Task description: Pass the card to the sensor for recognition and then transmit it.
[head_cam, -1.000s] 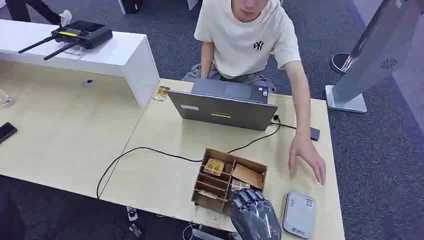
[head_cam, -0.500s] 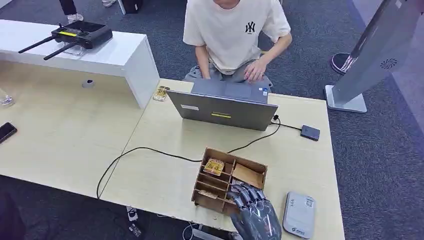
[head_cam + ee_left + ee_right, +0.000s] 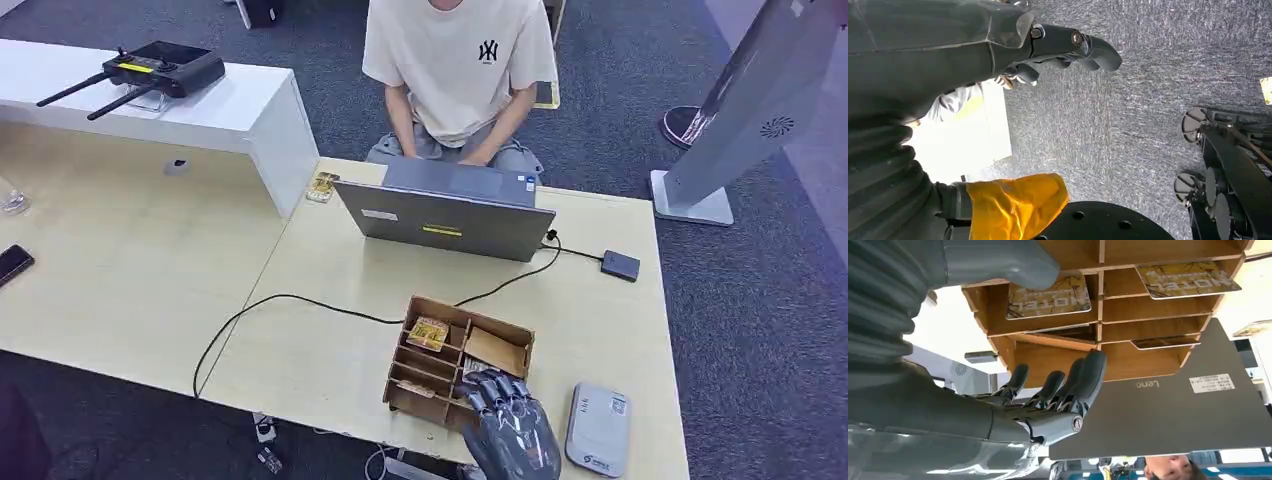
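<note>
The person [image 3: 455, 70] across the table [image 3: 320, 350] has withdrawn the arm that one second ago reached toward the grey sensor [image 3: 598, 429]; both of that person's hands are now behind the laptop [image 3: 447, 208]. The wooden card box [image 3: 458, 362] and the sensor are unmoved. The right hand [image 3: 510, 430] remains at the box's near corner, shifted only slightly, fingers [image 3: 1083, 377] spread apart and holding nothing. The nearest hotel card [image 3: 1049, 296] lies flat in its compartment, just beyond the thumb and apparently untouched. The left hand [image 3: 1068, 47] hangs over the carpet, fingers loosely curled, empty. Judgement: the working area is free of interference, the card pickup is not yet made, and sensor presentation is outstanding.
</note>
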{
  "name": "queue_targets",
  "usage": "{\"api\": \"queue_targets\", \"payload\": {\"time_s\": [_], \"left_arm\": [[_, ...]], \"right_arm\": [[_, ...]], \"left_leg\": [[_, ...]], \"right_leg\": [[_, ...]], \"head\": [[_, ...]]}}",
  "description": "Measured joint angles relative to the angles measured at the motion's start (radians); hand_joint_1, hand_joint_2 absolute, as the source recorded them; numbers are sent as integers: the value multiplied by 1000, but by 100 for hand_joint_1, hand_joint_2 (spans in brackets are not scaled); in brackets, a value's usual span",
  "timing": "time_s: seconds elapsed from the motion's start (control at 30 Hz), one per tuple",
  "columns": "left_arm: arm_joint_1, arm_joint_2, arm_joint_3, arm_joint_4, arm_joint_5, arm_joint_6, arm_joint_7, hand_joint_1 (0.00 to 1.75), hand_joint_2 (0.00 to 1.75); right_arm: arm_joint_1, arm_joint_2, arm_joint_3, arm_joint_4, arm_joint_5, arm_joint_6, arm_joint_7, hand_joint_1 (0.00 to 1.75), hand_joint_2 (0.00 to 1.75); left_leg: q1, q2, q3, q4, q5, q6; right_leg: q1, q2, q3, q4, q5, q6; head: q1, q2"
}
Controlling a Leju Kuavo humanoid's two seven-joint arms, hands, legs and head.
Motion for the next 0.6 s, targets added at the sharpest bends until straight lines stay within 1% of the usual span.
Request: {"api": "queue_targets", "payload": {"time_s": [0.03, 0.1, 0.13, 0.2, 0.43, 0.6], "left_arm": [[0, 0, 0, 0, 0, 0, 0, 0, 175], [0, 0, 0, 0, -1, 0, 0, 0, 175], [0, 0, 0, 0, -1, 0, 0, 0, 175], [0, 0, 0, 0, -1, 0, 0, 0, 175], [0, 0, 0, 0, -2, 0, 0, 0, 175], [0, 0, 0, 0, -4, -1, 1, 0, 175]], "right_arm": [[-3, 3, 0, 5, -1, 2, 1, 68, 175], [-7, 6, 0, 13, -3, 3, 1, 66, 175], [-8, 9, 0, 17, -5, 3, 3, 70, 175], [-11, 13, 0, 25, -9, 3, 8, 65, 175], [-19, 20, 0, 46, -11, 3, 11, 70, 175], [-19, 21, -2, 57, -10, 2, 19, 70, 175]], "left_leg": [[0, 0, 0, 0, 0, 0], [0, 0, 0, 0, 0, 0], [0, 0, 0, 0, 0, 0], [0, 0, 0, 0, 0, 0], [0, 0, 0, 0, 0, 0], [0, 0, 0, 0, 0, 0]], "right_leg": [[0, 0, 0, 0, 0, 0], [0, 0, 0, 0, 0, 0], [0, 0, 0, 0, 0, 0], [0, 0, 0, 0, 0, 0], [0, 0, 0, 0, 0, 0], [0, 0, 0, 0, 0, 0]], "head": [[0, 0], [0, 0], [0, 0], [0, 0], [0, 0], [0, 0]]}}
